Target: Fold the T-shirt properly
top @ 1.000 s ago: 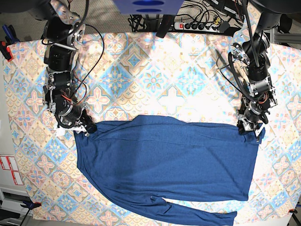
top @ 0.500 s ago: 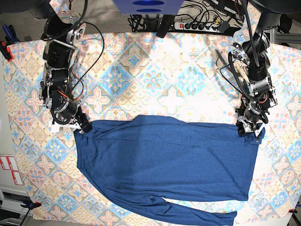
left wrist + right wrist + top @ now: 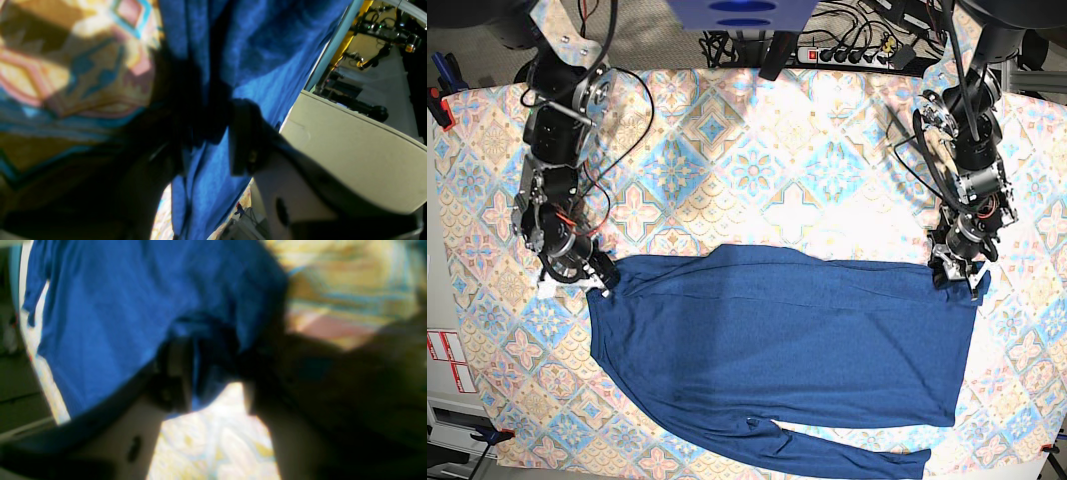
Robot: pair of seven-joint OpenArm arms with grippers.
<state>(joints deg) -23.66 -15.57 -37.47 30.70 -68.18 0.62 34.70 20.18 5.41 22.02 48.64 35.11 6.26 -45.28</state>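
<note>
Along the front half of the tabletop point(image 3: 757, 150) the T-shirt point(image 3: 787, 350) lies spread flat, its upper fold line running side to side and one sleeve trailing along the front edge. Starting at the left of the base view, my right gripper point(image 3: 595, 280) sits at the shirt's upper left corner; compared with a second ago that arm has drawn back toward the table's left edge and the corner has stretched out a little with it. In its wrist view the blue cloth hangs between the jaws, which stand partly apart, so I cannot tell whether it has a true hold or is letting go. Over at the right, my left gripper point(image 3: 959, 275) has not shifted from the upper right corner, and its wrist view shows fabric pinched between the pads, so I judge it gripped. I read this as tensioning the top edge before the next fold. No containers are in view, only the patterned cloth under the shirt
</note>
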